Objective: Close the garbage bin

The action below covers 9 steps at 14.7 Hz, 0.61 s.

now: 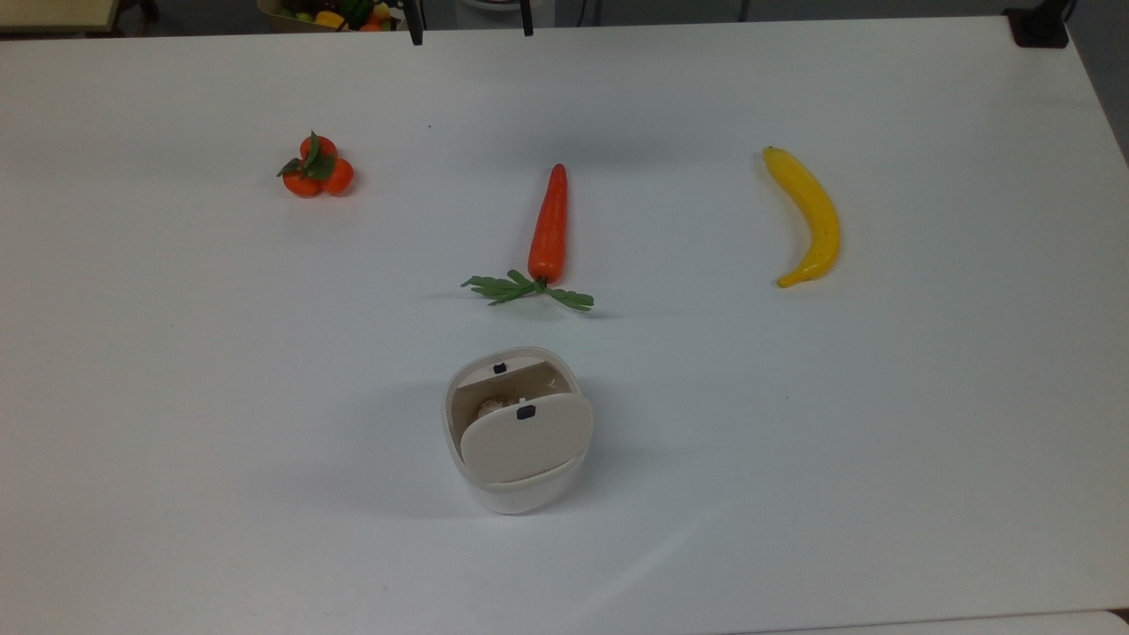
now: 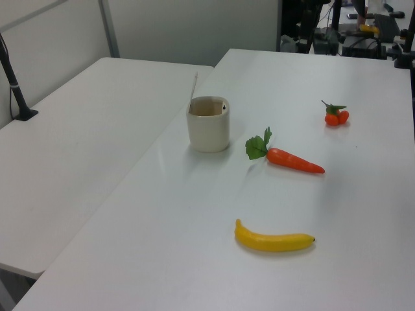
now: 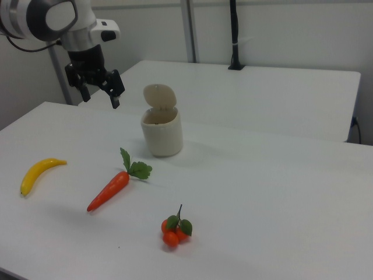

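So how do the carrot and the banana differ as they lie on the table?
The carrot is orange-red and straight with green leaves at one end; the banana is plain yellow and curved. In the top view the carrot lies directly above the open garbage bin, while the banana lies far off toward the top view's right. Both lie flat on the white table, untouched.
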{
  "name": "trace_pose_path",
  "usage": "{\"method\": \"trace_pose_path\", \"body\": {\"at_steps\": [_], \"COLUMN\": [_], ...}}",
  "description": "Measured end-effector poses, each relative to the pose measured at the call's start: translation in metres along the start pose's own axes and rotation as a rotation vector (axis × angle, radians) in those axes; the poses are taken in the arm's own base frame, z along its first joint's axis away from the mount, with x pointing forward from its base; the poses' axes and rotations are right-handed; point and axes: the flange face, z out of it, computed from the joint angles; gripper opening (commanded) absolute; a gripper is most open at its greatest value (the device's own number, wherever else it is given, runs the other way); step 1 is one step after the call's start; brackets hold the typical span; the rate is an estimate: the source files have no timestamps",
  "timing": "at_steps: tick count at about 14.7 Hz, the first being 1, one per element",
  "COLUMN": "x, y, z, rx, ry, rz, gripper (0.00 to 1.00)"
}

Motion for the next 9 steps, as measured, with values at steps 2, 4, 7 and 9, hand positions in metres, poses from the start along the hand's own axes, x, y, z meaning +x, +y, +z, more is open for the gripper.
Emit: {"method": "trace_pose_path", "body": {"at_steps": [2, 4, 7, 9], "x": [0.0001, 0.0008, 0.0020, 0.0023], "y": [0.0000, 0.0002, 0.0005, 0.0005], "z": [0.0005, 0.0028, 0.0062, 0.0070], "rx": [0.000, 0.000, 0.000, 0.000], "ry": [-0.001, -0.005, -0.010, -0.012], "rz": [0.000, -0.001, -0.003, -0.003], "gripper": [0.95, 0.85, 0.59, 0.42]}}
